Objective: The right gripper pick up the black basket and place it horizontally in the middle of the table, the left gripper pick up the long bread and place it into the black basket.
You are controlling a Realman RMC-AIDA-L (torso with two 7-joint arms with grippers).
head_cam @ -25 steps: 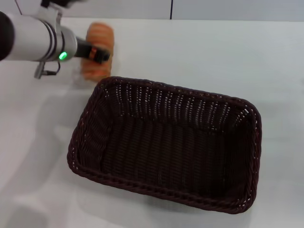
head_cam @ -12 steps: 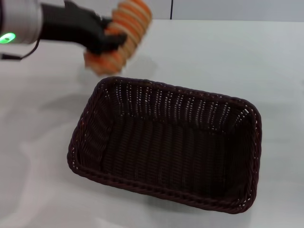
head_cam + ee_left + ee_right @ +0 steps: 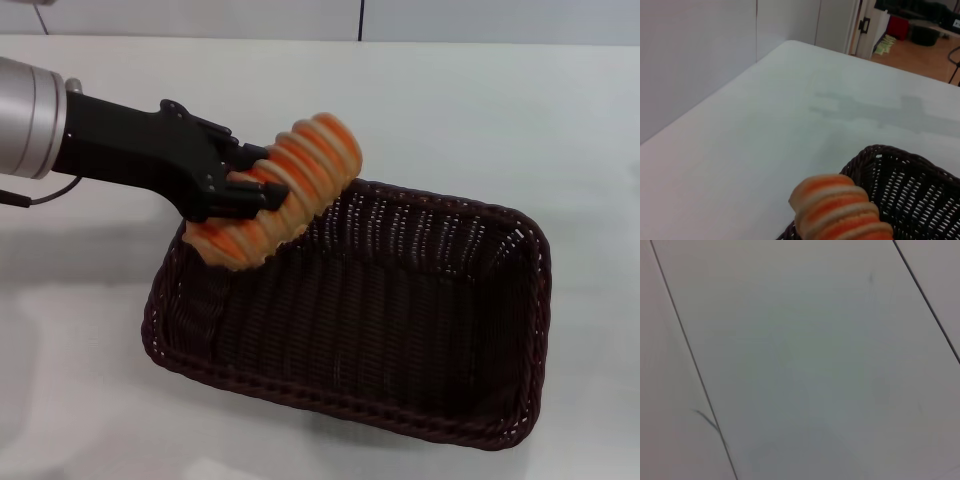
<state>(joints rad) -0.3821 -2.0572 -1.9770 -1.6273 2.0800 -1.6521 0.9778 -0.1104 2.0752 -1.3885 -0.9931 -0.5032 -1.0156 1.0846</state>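
In the head view the left gripper [image 3: 243, 190] was closed on the bread [image 3: 280, 190], its black fingers clamped across the loaf near the middle. The loaf was held off the table [image 3: 480, 110], tilted, its long axis running from a low end beside the gripper's underside up to a high end beyond the fingertips. Directly under and ahead of the gripper lay the basket [image 3: 500, 330], resting flat on the table with its long side running crosswise to the robot. The loaf's lower end hung over the basket's left rim; whether it touched the rim could not be told. The basket's open floor lay ahead of and below the fingertips, so the carry seemed to need a short reach further along the gripper's own line, then a lowering. The loaf's axis sat at an angle to the basket's long side, though the basket looked roomy enough for it either way.

In the left wrist view the bread [image 3: 840, 210] showed close below the camera, with the basket [image 3: 912, 187] rim just beyond it and bare table further out.

The right wrist view showed only plain pale panels; the right gripper was seen only at the top right of the left wrist view.
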